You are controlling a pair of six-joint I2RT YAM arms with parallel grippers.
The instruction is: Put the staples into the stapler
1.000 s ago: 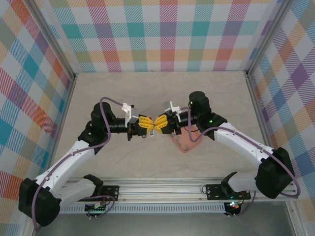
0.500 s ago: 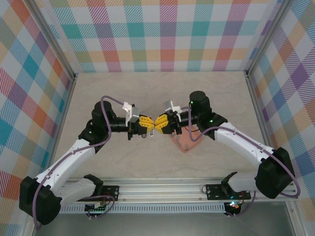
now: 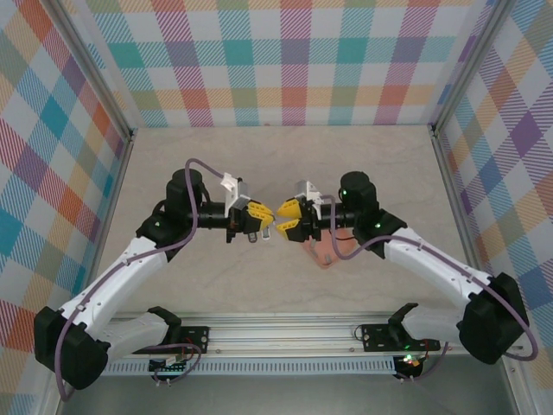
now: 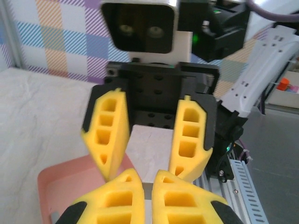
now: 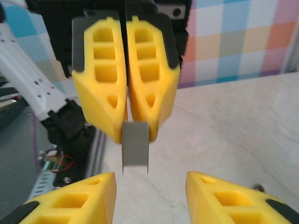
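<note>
A short grey strip of staples [image 5: 135, 145] hangs from the tips of my left gripper [image 3: 266, 218], which is shut on it above the table's middle. The same strip [image 4: 148, 190] shows as a sliver between my left gripper's [image 4: 148, 179] yellow fingers. My right gripper [image 3: 279, 221] faces it tip to tip and stands open. The right gripper [image 5: 149, 179] has its fingers apart on either side of the strip's free end without touching it. The stapler is partly hidden from view.
A salmon-pink tray [image 3: 325, 252] lies on the table under my right wrist, and its corner [image 4: 65, 182] shows below the fingers. Plaid walls and metal rails close in the table on three sides.
My right gripper has opened and let go of the staple strip, which stays in the left gripper. Both arms have shifted slightly, the tips still facing each other.
</note>
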